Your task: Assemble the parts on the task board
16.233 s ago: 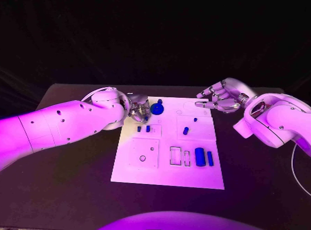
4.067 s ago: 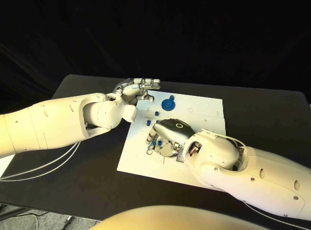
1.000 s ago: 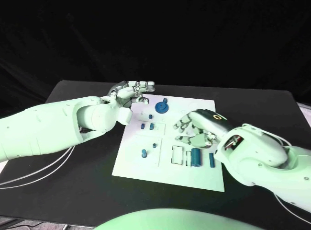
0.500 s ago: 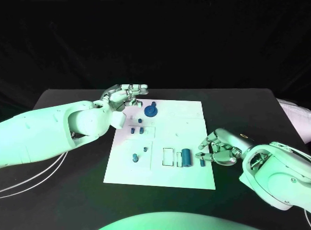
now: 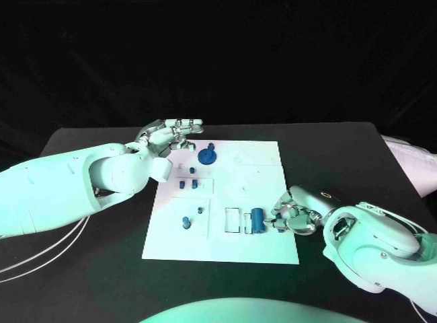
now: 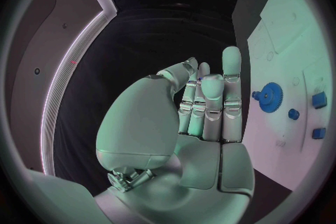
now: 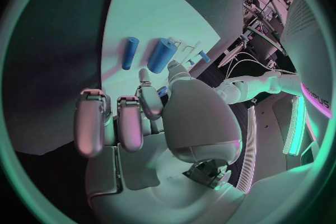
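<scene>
the board point(image 5: 240, 245) lies flat mid-counter point(image 5: 93, 269), long side running away from the robot. the parts sit in their own spots: a gear point(image 5: 208, 157) at the far end, small pegs point(image 5: 187, 183) in the middle left, another peg point(image 5: 187, 223) nearer, and a thick cylinder point(image 5: 258, 219) beside a thin one point(image 5: 275, 224) at the near right.

the right hand point(image 5: 294, 214) hangs at the board's near right edge, just beside the thin cylinder, fingers curled down toward it. the right wrist view shows both cylinders point(image 7: 162, 55) lying free on the board beyond the fingertips point(image 7: 143, 75), so the hand holds nothing; whether a fingertip touches the thin one cannot be told. that placing suits a pick of one cylinder, likely the next move.

the left hand point(image 5: 170, 131) is parked off the far left corner of the board, over the counter, near the gear but apart from it. its fingers point(image 6: 210, 98) stand straight and close together, with nothing between them and the thumb. it looks kept out of the way, leaving the board free for the right.
</scene>
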Robot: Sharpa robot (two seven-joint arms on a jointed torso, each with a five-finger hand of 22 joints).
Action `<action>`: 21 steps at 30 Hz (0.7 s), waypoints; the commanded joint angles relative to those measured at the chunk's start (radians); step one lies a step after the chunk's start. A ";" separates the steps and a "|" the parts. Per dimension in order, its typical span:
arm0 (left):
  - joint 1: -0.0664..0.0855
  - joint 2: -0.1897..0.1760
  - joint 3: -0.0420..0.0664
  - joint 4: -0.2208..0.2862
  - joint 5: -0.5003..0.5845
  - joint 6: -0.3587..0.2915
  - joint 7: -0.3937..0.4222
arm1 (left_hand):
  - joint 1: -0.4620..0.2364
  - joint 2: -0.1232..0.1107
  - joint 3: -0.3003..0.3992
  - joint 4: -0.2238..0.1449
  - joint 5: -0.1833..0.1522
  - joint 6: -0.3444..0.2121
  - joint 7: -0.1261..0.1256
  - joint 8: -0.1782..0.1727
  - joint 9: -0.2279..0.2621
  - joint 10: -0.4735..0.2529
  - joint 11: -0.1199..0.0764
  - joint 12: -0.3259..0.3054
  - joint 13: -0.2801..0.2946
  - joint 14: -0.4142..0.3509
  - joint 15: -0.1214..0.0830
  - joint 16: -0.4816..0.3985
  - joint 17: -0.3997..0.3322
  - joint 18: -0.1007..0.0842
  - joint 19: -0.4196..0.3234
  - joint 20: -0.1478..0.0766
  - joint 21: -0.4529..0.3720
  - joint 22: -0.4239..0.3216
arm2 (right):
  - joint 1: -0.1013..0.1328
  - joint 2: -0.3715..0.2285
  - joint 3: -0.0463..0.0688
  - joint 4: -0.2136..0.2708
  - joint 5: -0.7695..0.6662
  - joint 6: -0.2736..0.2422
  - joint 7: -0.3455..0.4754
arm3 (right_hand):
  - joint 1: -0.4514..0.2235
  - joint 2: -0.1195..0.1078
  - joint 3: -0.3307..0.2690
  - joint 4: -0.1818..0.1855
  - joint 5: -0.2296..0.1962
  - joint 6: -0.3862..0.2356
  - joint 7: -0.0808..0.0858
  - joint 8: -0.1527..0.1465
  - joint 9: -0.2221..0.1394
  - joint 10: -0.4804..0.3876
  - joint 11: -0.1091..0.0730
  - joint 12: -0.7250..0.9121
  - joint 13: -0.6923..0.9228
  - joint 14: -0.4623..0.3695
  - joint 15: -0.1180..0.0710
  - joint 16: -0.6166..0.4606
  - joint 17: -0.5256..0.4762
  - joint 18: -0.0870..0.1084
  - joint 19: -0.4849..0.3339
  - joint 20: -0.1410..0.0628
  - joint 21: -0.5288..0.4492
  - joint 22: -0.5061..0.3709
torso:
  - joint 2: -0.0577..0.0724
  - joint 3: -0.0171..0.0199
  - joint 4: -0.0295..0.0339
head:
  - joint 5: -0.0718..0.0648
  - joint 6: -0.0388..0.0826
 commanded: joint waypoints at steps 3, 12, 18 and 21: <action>0.000 0.000 0.001 0.002 -0.007 0.016 0.002 | -0.009 0.002 -0.005 -0.002 0.001 -0.007 0.003 0.007 -0.001 -0.007 -0.003 0.006 0.000 -0.009 0.000 -0.004 -0.001 0.019 -0.004 0.002 -0.005 -0.001 | -0.002 0.019 0.000 -0.011 -0.032 0.004 -0.030 | -0.016 0.010 -0.020 0.001 0.003 -0.010 0.003 0.008 0.003 0.006 0.000 0.011 0.015 0.079 0.002 0.009 0.119 -0.012 0.000 0.006 0.007 0.005 | 0.000 0.0001 0.0011 | -0.003 -0.003; 0.000 0.001 0.001 0.002 -0.007 0.020 0.000 | -0.009 0.002 -0.006 -0.002 0.001 -0.007 0.003 0.007 -0.001 -0.007 -0.003 0.007 0.001 -0.010 0.000 -0.004 -0.002 0.019 -0.004 0.002 -0.005 -0.001 | -0.006 0.081 0.000 -0.056 -0.025 0.036 -0.037 | -0.052 0.024 -0.059 0.002 -0.008 -0.015 0.004 0.016 0.007 0.006 0.001 0.018 0.035 0.079 0.004 0.014 0.126 -0.012 -0.001 0.008 0.010 0.008 | 0.001 0.0017 0.0084 | -0.009 -0.004; 0.000 0.000 0.001 0.002 -0.007 0.024 -0.003 | -0.010 0.002 -0.007 -0.001 0.001 -0.007 0.003 0.007 -0.001 -0.008 -0.003 0.007 0.001 -0.010 0.000 -0.005 -0.004 0.019 -0.004 0.002 -0.006 -0.001 | -0.014 0.107 0.000 -0.075 -0.024 0.083 -0.040 | -0.039 0.013 -0.084 -0.002 -0.050 -0.013 0.002 0.026 0.014 0.007 0.000 0.022 0.050 0.079 0.004 0.015 0.128 -0.013 -0.001 0.008 0.011 0.010 | 0.005 0.0026 0.0151 | -0.013 -0.002; 0.000 0.000 0.001 0.002 -0.007 0.024 -0.004 | -0.010 0.002 -0.007 -0.001 0.001 -0.007 0.003 0.007 -0.001 -0.008 -0.003 0.007 0.001 -0.010 0.000 -0.005 -0.004 0.019 -0.004 0.002 -0.006 -0.001 | -0.016 0.112 0.000 -0.081 -0.032 0.101 -0.041 | -0.030 0.013 -0.091 -0.002 -0.064 -0.010 0.000 0.032 0.019 0.009 -0.001 0.026 0.057 0.079 0.003 0.016 0.129 -0.013 -0.001 0.008 0.012 0.011 | 0.005 0.0025 0.0154 | -0.014 -0.004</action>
